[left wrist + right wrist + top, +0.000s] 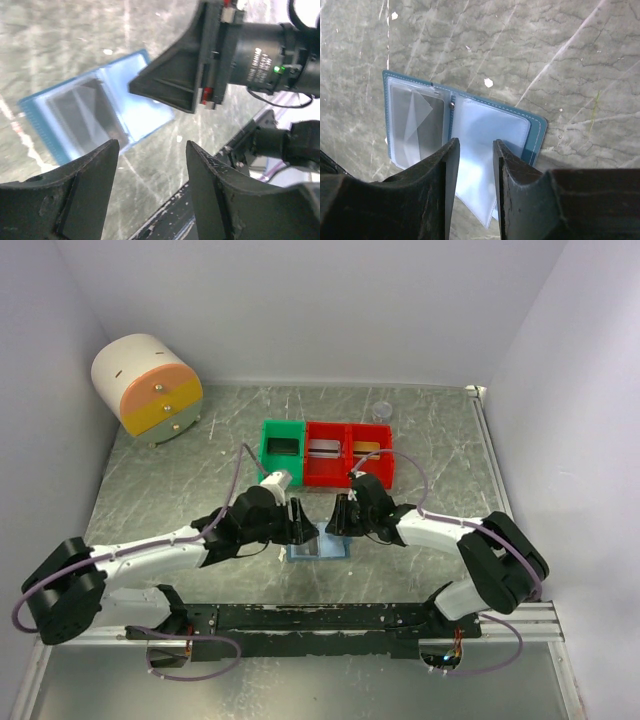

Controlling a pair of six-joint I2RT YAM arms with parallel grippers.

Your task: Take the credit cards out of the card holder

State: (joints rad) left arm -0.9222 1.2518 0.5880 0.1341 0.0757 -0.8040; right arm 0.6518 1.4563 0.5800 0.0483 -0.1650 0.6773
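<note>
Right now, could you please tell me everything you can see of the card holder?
The card holder lies open and flat on the table. It is blue-teal with pale stitching along its edge, seemingly soft leatherette. Clear plastic sleeves fan from its spine; one holds a dark card. The right gripper straddles a loose sleeve; contact is unclear.

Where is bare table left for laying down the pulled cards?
Free: the table between the round drawer unit and left arm, and right of the red bins. Crowded: the centre, where left gripper and right gripper meet over the card holder, bins close behind.
</note>
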